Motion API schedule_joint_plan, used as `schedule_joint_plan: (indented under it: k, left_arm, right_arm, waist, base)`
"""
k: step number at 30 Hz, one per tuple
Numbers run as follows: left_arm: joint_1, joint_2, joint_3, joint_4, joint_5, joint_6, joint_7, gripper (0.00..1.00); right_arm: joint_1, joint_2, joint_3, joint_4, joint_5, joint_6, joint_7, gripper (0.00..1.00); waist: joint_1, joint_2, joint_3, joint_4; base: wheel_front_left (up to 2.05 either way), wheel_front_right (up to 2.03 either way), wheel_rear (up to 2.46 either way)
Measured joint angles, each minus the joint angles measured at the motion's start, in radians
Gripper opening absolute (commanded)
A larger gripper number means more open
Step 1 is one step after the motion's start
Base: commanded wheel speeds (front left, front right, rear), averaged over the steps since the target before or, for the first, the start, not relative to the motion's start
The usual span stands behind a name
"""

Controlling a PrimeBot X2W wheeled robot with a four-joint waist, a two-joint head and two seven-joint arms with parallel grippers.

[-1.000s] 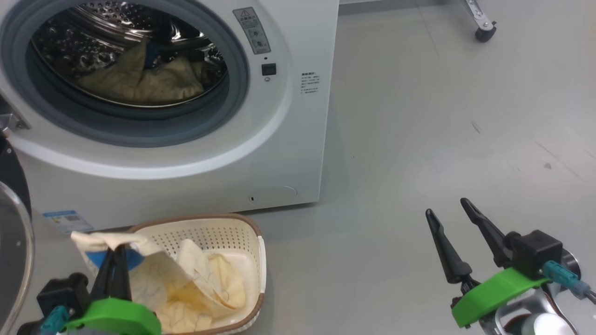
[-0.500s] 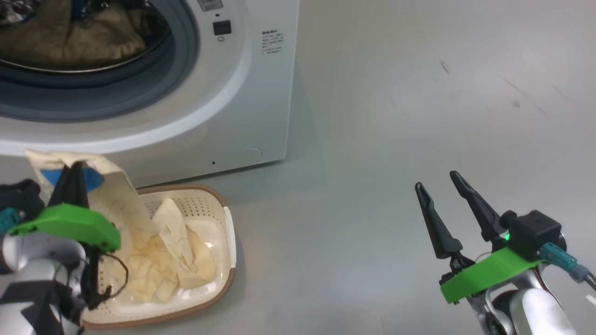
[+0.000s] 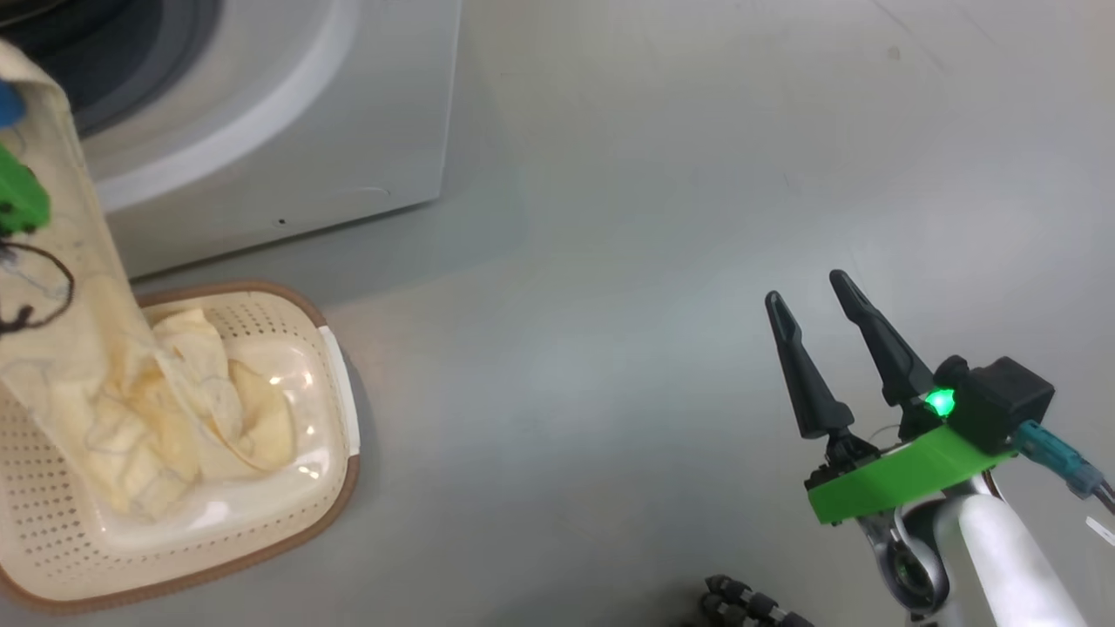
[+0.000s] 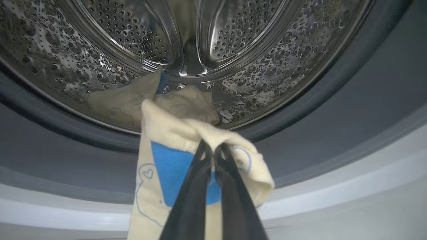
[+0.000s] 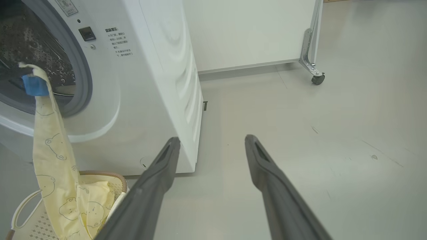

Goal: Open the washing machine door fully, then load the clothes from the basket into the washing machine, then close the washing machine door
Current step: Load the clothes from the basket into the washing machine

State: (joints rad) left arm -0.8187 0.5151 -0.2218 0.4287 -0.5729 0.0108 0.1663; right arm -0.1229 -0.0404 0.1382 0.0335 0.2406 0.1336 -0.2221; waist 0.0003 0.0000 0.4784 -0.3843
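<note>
Left gripper (image 4: 213, 147) pinches clothes (image 4: 166, 130) before gasket (image 4: 320, 116) — right gripper (image 3: 803, 287) (spread) over floor (image 3: 610, 348).

On the white front of the washing machine (image 5: 150, 83), just right of the drum mouth (image 5: 46, 50), stands a block of small dark print (image 5: 118, 41) in several short lines; its characters are too small to read. Above it, nearer the drum mouth, a grey label sticker (image 5: 66, 6) carries fine marks, likewise illegible. No brand or number can be made out.
</note>
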Motion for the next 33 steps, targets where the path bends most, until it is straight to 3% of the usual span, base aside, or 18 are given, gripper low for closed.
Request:
schedule_joint_plan:
  k: [9,15,22,28,32,33]
  left_arm:
    - [-0.284,0.099,-0.026,0.127,0.037,-0.064,0.144,0.0]
    - [-0.427,0.155,-0.042,0.176,0.073,-0.09,0.168,0.0]
    - [-0.607,0.206,-0.048,0.214,0.159,-0.099,0.004,0.0]
    - [-0.687,0.202,-0.046,0.307,0.189,-0.096,-0.16,0.0]
    - [-0.683,0.183,-0.035,0.418,0.167,-0.088,-0.172,0.0]
    - [-0.682,0.175,-0.032,0.441,0.154,-0.088,-0.17,0.35]
  right_arm:
    - [-0.057,0.0,0.041,0.024,0.035,0.0,-0.026,1.0]
    - [-0.074,0.0,0.065,0.034,0.058,0.0,-0.03,1.0]
    - [-0.094,0.0,0.072,0.014,0.086,0.0,-0.03,1.0]
    - [-0.096,0.0,0.076,0.009,0.086,0.0,-0.03,1.0]
    - [-0.103,0.0,0.08,0.009,0.086,0.0,-0.03,1.0]
    - [-0.108,0.0,0.08,0.009,0.086,0.0,-0.03,1.0]
  waist:
    - [-0.0001,0.0,0.113,-0.059]
    - [-0.0001,0.0,0.168,-0.089]
    - [-0.0001,0.0,0.232,-0.126]
    - [-0.0002,0.0,0.259,-0.125]
    - [-0.0003,0.0,0.263,-0.116]
    - [-0.0003,0.0,0.263,-0.114]
  base:
    - [0.0,0.0,0.0]
    - [0.0,0.0,0.0]
    - [0.0,0.0,0.0]
    - [0.0,0.0,0.0]
    - [0.0,0.0,0.0]
    - [0.0,0.0,0.0]
